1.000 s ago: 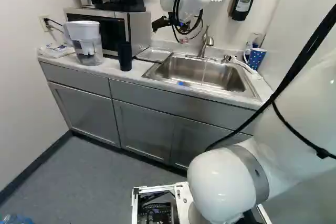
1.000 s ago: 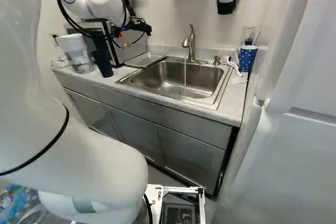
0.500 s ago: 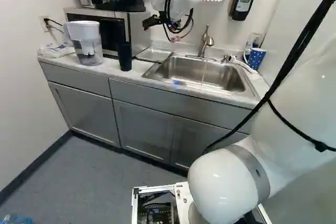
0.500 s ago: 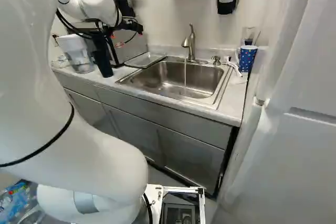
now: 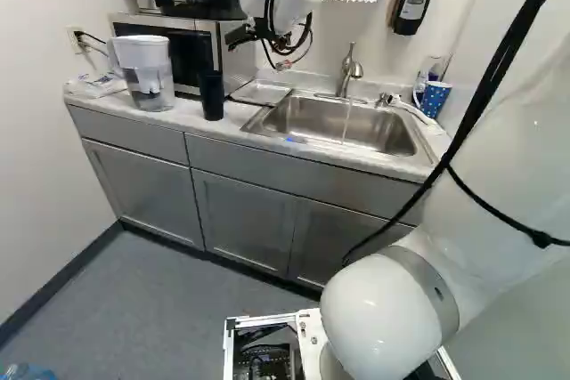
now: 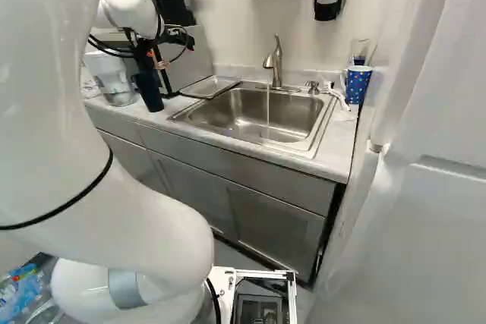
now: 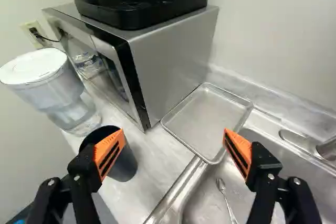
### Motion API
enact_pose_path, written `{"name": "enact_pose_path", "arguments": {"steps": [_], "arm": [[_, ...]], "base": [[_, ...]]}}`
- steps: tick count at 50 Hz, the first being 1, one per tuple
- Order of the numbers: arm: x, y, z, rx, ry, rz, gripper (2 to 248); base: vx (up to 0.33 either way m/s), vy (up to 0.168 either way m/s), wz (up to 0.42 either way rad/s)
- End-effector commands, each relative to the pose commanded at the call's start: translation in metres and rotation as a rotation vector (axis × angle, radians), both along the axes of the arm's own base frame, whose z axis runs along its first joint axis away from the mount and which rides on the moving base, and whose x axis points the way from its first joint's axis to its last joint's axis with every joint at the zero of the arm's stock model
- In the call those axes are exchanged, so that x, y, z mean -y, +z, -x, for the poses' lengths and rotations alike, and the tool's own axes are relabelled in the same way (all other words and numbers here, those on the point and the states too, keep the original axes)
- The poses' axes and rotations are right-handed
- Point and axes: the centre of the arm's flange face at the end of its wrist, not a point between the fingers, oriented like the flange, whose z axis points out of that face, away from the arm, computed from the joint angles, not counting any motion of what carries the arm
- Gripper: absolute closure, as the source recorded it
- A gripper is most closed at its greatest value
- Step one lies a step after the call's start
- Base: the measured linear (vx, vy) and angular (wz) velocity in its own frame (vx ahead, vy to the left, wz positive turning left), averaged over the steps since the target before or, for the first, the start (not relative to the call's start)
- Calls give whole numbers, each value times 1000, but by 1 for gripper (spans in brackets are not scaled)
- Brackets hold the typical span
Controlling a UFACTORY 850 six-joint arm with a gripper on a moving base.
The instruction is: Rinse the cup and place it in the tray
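The tool (image 7: 174,134) hangs unladen, its orange pads (image 7: 109,151) spread wide and gripping nothing, above a kitchen counter (image 7: 149,177). One finger crosses the view of the dark cup (image 7: 126,165), which appears off-center from the gap. Lowered on that line, the finger could catch the rim and tip the cup; since it stands near the counter's front edge, between a water pitcher (image 7: 47,90) and the sink (image 6: 250,123), a shove outward could send it over. The microwave (image 7: 173,66) behind leaves limited room for a swinging wrist.

At the faucet (image 6: 273,62), a thin stream of water (image 6: 268,111) falls into the basin. A cup held slightly aside would likely miss it, and wet walls could slide between the pads. The metal tray (image 7: 207,119), toward the counter's back edge beside the microwave, reaches over the sink's rim; a cup set down hard on that side might rock it.

The cup, apparently the one intended, stands upright and open-mouthed, tall, black and without a handle, seeming to narrow toward its base. A blue spotted mug (image 6: 357,85) stands at the counter's right end, a possible mix-up.
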Motion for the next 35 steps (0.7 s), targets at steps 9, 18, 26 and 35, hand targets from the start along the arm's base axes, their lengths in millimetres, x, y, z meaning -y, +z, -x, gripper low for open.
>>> {"name": "enact_pose_path", "arguments": {"steps": [9, 18, 26, 35], "arm": [[-14, 0, -2, -1, 26, 0, 3], [-29, 0, -3, -1, 52, 0, 3], [-42, 0, -5, -1, 74, 0, 3], [-56, -2, -6, -6, 99, 2, 3]], "base": [[0, 0, 0], [0, 0, 0], [0, 0, 0], [0, 0, 0]]}}
